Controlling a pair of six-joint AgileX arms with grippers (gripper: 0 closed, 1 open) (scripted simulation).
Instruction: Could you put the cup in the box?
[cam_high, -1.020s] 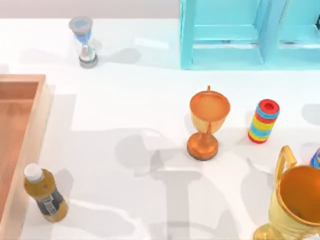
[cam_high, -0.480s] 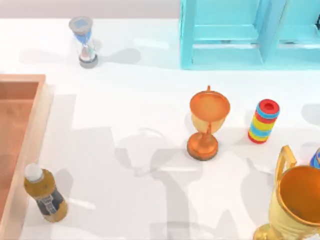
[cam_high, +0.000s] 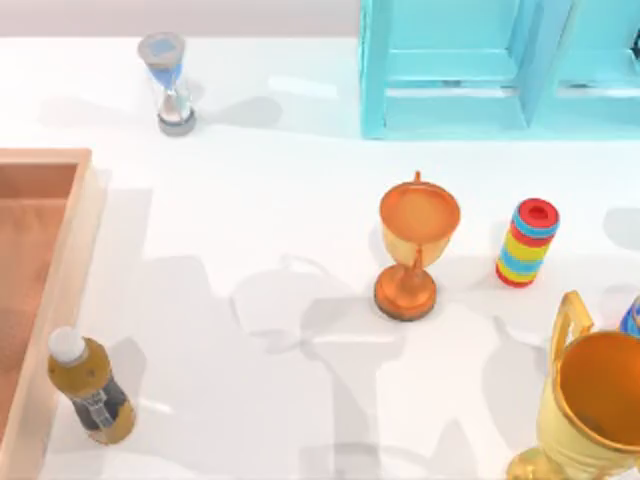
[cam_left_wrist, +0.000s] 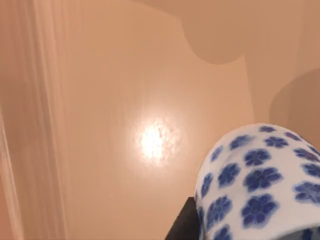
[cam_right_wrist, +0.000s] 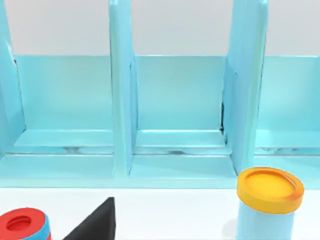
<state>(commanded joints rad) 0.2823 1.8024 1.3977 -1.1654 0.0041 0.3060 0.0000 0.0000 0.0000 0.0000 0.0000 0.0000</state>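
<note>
now: our left hand pinching the cup (cam_left_wrist: 260, 182) above the wooden floor of the box (cam_high: 40, 200) | change: top view's bench shadows shifted over the last second, objects unmoved | meaning: cup probably ready to lower and release | right hand: facing the cyan shelf (cam_right_wrist: 160, 110), fingers cannot tell

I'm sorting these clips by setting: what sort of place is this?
Likely a simulated tabletop test scene, not a real room: a plain white table holds unrelated props, namely an hourglass, an orange trophy, a cyan shelf and a wooden box.
</note>
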